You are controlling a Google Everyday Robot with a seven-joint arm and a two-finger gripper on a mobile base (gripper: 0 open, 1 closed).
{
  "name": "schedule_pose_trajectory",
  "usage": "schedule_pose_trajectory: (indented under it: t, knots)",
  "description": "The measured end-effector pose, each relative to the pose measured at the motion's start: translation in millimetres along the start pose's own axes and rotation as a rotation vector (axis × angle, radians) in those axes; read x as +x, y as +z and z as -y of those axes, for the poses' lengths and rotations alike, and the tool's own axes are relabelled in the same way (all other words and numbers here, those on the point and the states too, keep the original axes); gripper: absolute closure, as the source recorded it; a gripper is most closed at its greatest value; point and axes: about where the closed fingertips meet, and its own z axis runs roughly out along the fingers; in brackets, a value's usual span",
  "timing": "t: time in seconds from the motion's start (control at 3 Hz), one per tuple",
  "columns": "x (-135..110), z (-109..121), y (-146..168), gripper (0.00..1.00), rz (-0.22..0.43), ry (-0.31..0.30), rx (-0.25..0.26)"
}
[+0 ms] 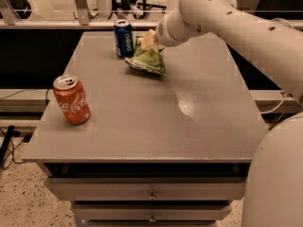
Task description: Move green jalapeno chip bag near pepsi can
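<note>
The green jalapeno chip bag (pixel 147 60) rests just under my open gripper (pixel 147 41) at the far middle of the grey table (pixel 142 112). The gripper is opening at the bag's top edge. The dark-blue pepsi can (pixel 123 38) stands upright just left of the bag, touching or nearly touching it. My white arm (pixel 227 22) reaches in from the right.
A red Coca-Cola can (pixel 71 100) stands upright near the table's left edge. Drawers (pixel 151 195) sit under the table front. A rail and dark shelving (pixel 47 25) run behind the table. A cable lies on the floor at left.
</note>
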Motion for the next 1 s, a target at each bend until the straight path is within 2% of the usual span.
schedule_pose_trajectory:
  t: [0.33, 0.67, 1.0]
  knots:
    - [-1, -3, 5, 0.00, 0.000, 0.005, -0.008]
    - [-4, 7, -8, 0.00, 0.064, -0.006, -0.018]
    - [-5, 55, -60, 0.00, 0.234, -0.031, -0.011]
